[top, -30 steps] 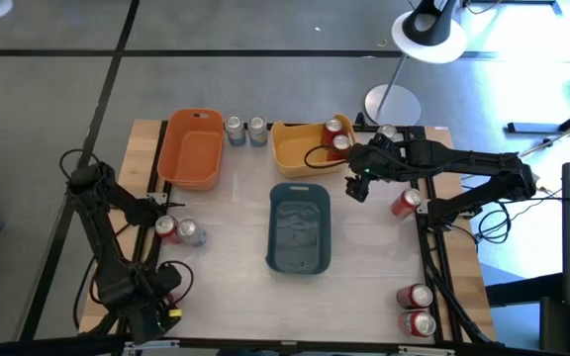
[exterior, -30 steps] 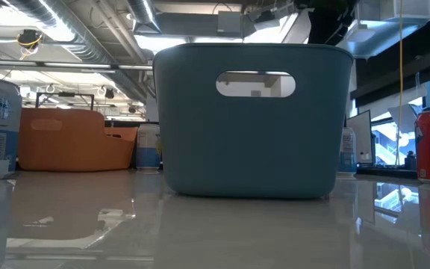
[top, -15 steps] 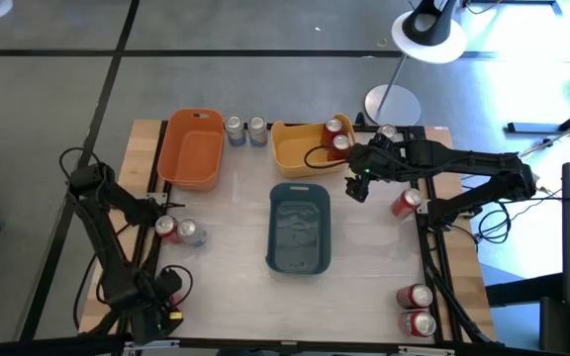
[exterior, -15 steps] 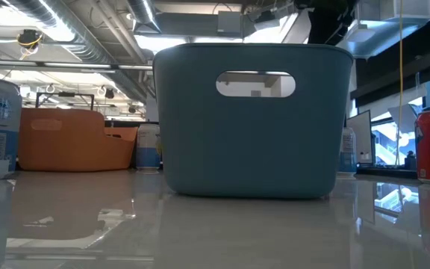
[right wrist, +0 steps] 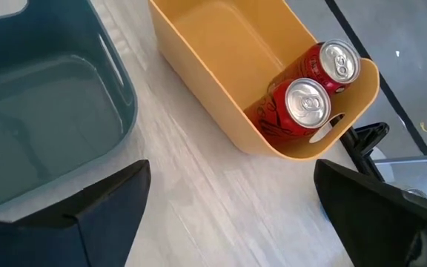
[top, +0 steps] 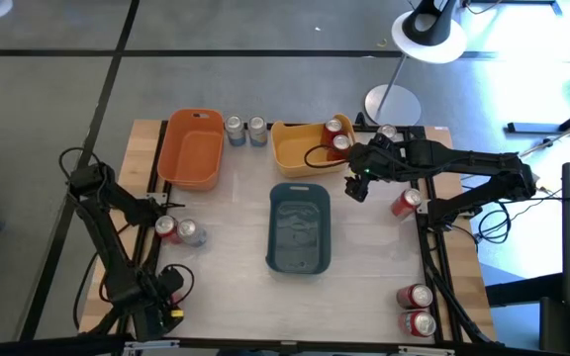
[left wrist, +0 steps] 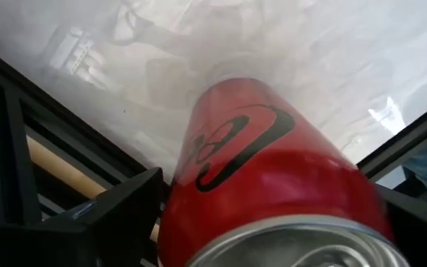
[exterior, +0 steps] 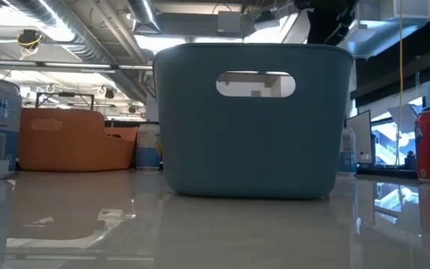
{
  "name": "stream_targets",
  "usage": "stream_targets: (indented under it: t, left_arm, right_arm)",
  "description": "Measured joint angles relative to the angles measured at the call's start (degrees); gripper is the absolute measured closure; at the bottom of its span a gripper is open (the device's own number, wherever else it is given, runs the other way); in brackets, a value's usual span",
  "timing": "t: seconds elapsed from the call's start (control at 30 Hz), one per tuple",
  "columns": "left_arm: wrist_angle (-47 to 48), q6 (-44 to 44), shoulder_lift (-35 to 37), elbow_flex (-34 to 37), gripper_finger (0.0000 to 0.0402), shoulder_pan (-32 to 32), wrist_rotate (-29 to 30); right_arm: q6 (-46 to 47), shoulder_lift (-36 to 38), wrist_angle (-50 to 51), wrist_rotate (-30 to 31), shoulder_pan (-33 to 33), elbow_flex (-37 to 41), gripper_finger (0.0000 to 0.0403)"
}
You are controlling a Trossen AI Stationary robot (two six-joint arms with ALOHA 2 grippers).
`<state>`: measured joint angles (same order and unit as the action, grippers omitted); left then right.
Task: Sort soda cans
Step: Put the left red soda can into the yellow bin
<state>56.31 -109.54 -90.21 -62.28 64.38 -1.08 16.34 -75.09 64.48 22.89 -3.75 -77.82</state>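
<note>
Red-bodied metal soda cans (right wrist: 302, 111): two already in yellow plastic bin (top: 300, 156) near far tabletop edge. Left end effector (left wrist: 265, 222) open around red can (left wrist: 265, 170) near left edge. Right end effector (right wrist: 228, 208) spread, empty. Most cans unsorted.

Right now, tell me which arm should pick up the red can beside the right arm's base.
Right. Its open gripper hangs empty just beside that red can, whereas the left gripper is across the table, its fingers either side of another red can.
</note>
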Motion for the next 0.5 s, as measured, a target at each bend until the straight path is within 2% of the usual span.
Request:
stream_targets:
  t: [0.23, 0.5]
  left_arm:
    - [0.0, -1.6, 0.0, 0.0, 0.0102, -0.4, 0.0]
    - [0.7, 0.4, 1.3, -0.3, 0.0103, -3.0, -0.1]
  right_arm:
    - [0.1, 0.0, 0.1, -1.7, 0.0, 0.0, 0.0024]
    - [0.0, 0.0, 0.9, -1.7, 0.0, 0.0, 0.0024]
